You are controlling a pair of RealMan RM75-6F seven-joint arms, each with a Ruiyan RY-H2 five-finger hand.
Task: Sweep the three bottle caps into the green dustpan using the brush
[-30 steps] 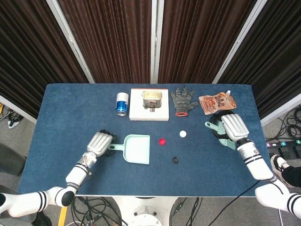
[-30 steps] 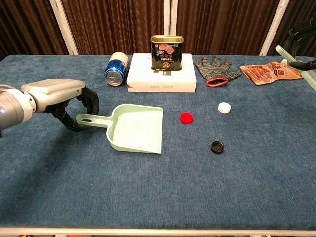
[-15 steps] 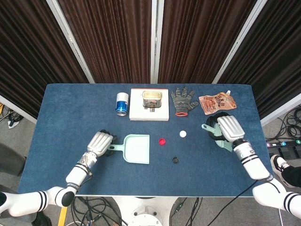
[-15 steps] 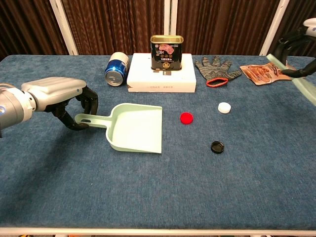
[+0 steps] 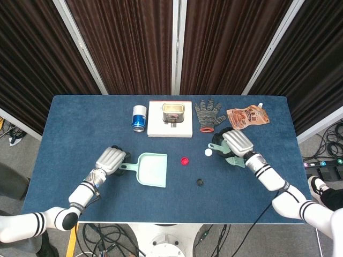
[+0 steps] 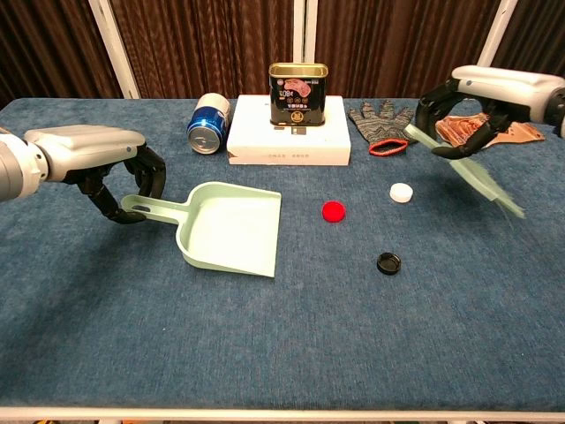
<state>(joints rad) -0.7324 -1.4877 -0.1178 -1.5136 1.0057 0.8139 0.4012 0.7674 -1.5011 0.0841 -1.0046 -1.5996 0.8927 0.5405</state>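
Sweeping not yet begun. Left hand (image 6: 84,155) grips the dustpan (image 6: 231,228) handle, pan left of centre on the table (image 6: 282,353). Right hand (image 6: 494,93) grips the brush (image 6: 477,172), raised near the white cap (image 6: 402,192). Red cap (image 6: 333,210) and black cap (image 6: 387,261) lie mid-table. Next: lower bristles right of the white cap, push it toward the pan mouth.

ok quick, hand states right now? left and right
Left hand: closed on the handle of the green dustpan.
Right hand: closed on the brush, held above the table, near the white cap.
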